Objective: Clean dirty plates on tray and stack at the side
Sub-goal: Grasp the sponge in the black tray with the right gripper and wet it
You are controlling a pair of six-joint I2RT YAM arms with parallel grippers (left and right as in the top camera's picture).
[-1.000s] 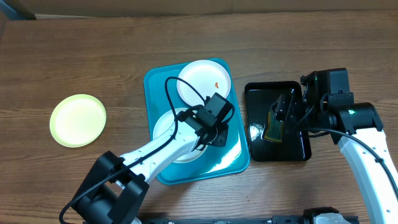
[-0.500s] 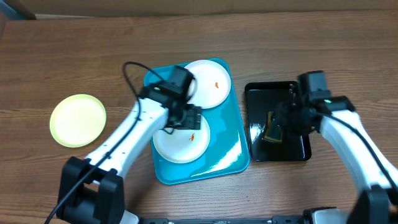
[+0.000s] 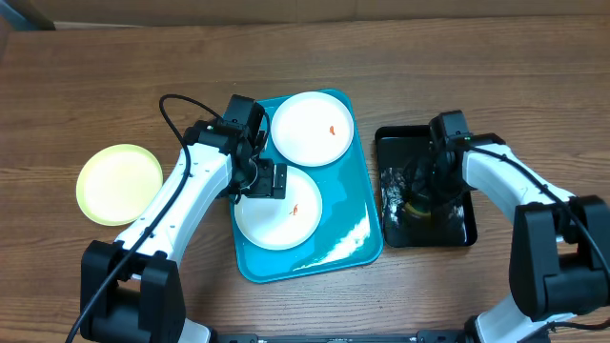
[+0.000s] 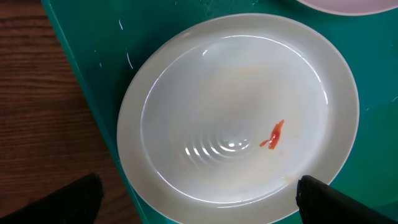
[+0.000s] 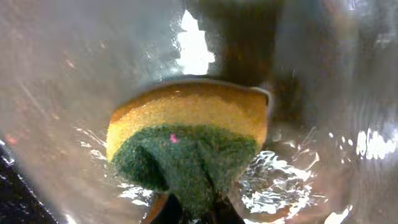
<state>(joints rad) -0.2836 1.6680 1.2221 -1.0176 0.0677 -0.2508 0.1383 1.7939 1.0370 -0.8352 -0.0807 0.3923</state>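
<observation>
Two white plates lie on the turquoise tray [image 3: 343, 238]. The far plate [image 3: 313, 129] and the near plate [image 3: 278, 205] each carry a small orange-red smear [image 4: 273, 134]. My left gripper [image 3: 262, 183] hovers over the near plate's [image 4: 236, 93] left rim. It [image 4: 196, 204] is open, with one dark fingertip on either side of the plate and nothing held. A pale yellow-green plate [image 3: 119, 184] lies on the table at the left. My right gripper [image 3: 424, 195] is down in the black tray, shut on a yellow and green sponge [image 5: 186, 137].
The glossy black tray [image 3: 457, 229] to the right of the turquoise one holds shiny water. A black cable [image 3: 176, 105] loops off the left arm. Bare wooden table lies behind and to the left of the trays.
The left arm swung left and back to the near plate's left rim, and its jaws opened wide. The right gripper dropped into the black tray and shut on the sponge.
</observation>
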